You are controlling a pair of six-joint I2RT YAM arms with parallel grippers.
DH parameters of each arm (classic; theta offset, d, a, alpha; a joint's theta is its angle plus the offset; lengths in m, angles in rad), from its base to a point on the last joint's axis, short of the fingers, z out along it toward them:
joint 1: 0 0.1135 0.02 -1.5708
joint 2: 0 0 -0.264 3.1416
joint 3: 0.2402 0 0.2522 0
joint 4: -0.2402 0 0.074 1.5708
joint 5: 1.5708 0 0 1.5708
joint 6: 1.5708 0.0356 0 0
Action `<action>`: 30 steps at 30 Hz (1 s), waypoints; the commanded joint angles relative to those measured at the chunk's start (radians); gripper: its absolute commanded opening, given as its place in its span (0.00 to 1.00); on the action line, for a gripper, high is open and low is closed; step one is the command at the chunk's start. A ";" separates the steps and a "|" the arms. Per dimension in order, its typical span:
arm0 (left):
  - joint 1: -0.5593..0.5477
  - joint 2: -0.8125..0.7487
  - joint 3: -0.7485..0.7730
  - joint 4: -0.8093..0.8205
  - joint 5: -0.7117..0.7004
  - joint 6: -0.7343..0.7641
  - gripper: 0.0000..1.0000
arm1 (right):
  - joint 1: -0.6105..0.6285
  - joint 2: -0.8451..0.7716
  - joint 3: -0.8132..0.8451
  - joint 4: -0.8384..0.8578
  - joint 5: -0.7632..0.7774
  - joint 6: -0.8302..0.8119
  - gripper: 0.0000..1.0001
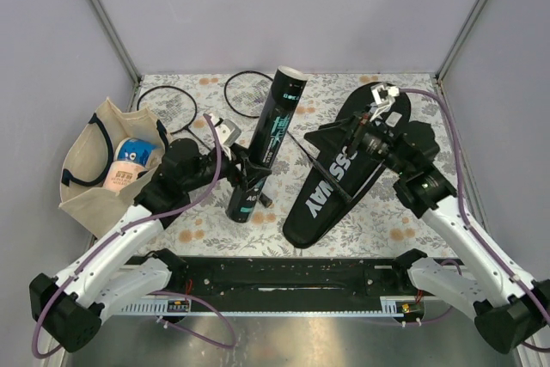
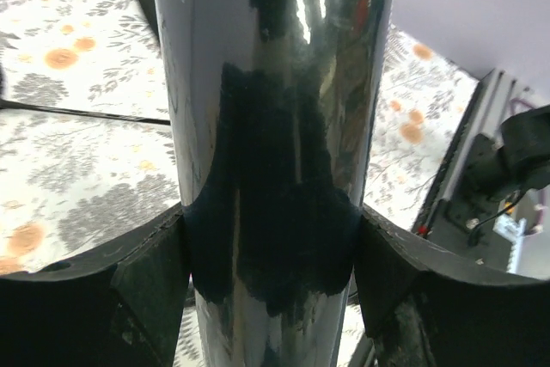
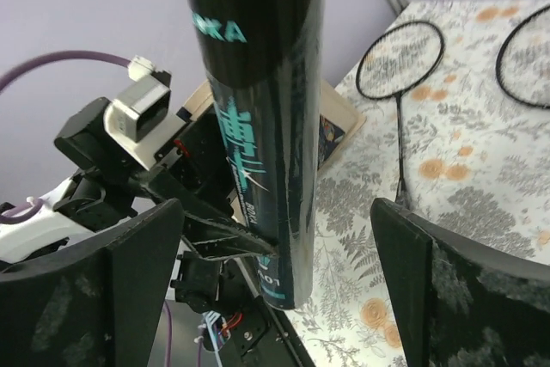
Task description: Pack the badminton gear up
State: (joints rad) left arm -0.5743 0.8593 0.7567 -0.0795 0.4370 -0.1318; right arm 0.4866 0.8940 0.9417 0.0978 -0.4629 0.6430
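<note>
My left gripper [image 1: 243, 174] is shut on the long black tube [image 1: 268, 139], which leans with its top end toward the back. In the left wrist view both fingers [image 2: 146, 285] press the glossy tube [image 2: 275, 126]. My right gripper [image 1: 316, 139] hangs open above the black cover [image 1: 331, 186] lettered "CROSSWAY". Its jaws [image 3: 277, 212] stand wide and face the tube [image 3: 258, 83] without touching it. Two thin black racquets [image 1: 168, 109] [image 1: 247, 92] lie at the back of the table, and both also show in the right wrist view [image 3: 400, 62] [image 3: 526, 58].
A beige tote bag [image 1: 94, 169] with dark handles sits at the left, holding a blue, white and peach tub. Grey walls close in the floral tablecloth [image 1: 387, 229] on three sides. The black base rail [image 1: 284, 277] runs along the near edge.
</note>
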 commanded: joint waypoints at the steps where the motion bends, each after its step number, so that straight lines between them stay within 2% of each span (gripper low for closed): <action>1: -0.022 0.041 0.079 0.191 0.049 -0.173 0.08 | 0.044 0.061 -0.026 0.221 -0.025 0.066 0.99; 6: -0.039 0.086 0.073 0.270 0.058 -0.235 0.09 | 0.099 0.141 -0.044 0.295 0.010 0.106 0.99; 11: -0.052 0.122 0.058 0.330 0.066 -0.287 0.14 | 0.138 0.233 -0.043 0.376 0.030 0.135 0.99; 15: -0.056 0.161 0.063 0.322 0.072 -0.308 0.16 | 0.158 0.321 -0.009 0.384 0.018 0.153 0.95; 19: -0.061 0.158 0.043 0.322 0.069 -0.313 0.22 | 0.161 0.350 -0.007 0.407 0.020 0.172 0.84; 23: -0.061 0.141 0.020 0.308 0.048 -0.298 0.39 | 0.161 0.352 -0.006 0.407 0.043 0.178 0.70; 24: -0.061 0.138 0.017 0.301 0.043 -0.293 0.48 | 0.161 0.352 -0.003 0.402 0.049 0.181 0.65; 25: -0.061 0.135 0.013 0.293 0.037 -0.290 0.65 | 0.159 0.355 0.000 0.405 0.049 0.182 0.61; 28: -0.061 0.121 0.001 0.270 0.037 -0.273 0.99 | 0.147 0.364 0.011 0.407 0.047 0.193 0.49; 30: -0.059 0.107 -0.008 0.247 0.034 -0.252 0.99 | 0.120 0.370 0.017 0.413 0.029 0.214 0.43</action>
State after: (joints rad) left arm -0.6304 1.0088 0.7624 0.1295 0.4713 -0.4206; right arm 0.6369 1.2617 0.8940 0.4290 -0.4370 0.8154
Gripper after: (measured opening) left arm 0.974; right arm 0.751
